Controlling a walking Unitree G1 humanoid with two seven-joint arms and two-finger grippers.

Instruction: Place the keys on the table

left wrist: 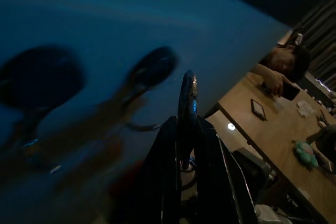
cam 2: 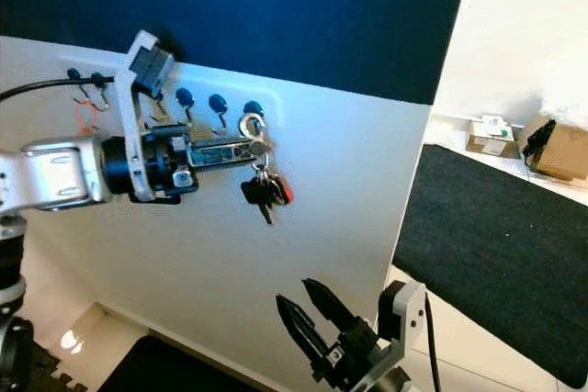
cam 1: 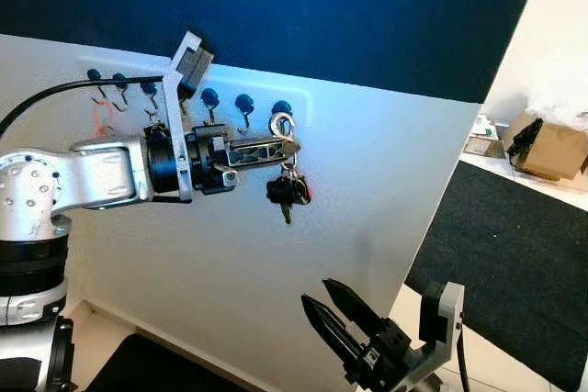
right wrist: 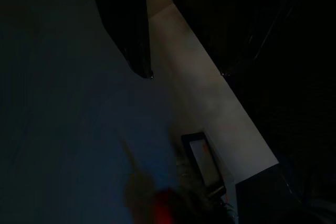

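Left eye view has the left claw [cam 1: 287, 146] stretched out to the white wall [cam 1: 367, 190], its two black fingers pinched shut on the silver ring of the keys [cam 1: 288, 188], right at the end hook [cam 1: 281, 109] of a row of blue-knobbed hooks. The bunch, dark with a touch of red, dangles just below the fingertips, close against the wall. An orange loop [cam 1: 101, 117] hangs from a hook further along the row. Low down, the right claw [cam 1: 342, 317] hangs with its fingers spread apart, holding nothing. Above the white panel the wall is deep blue. Off to the right lies a black mat [cam 1: 514, 263] on pale floor, a cardboard box [cam 1: 551, 149] beyond it. Left wrist view, dim, catches a wooden bench [left wrist: 278, 140] with a person seated at it.
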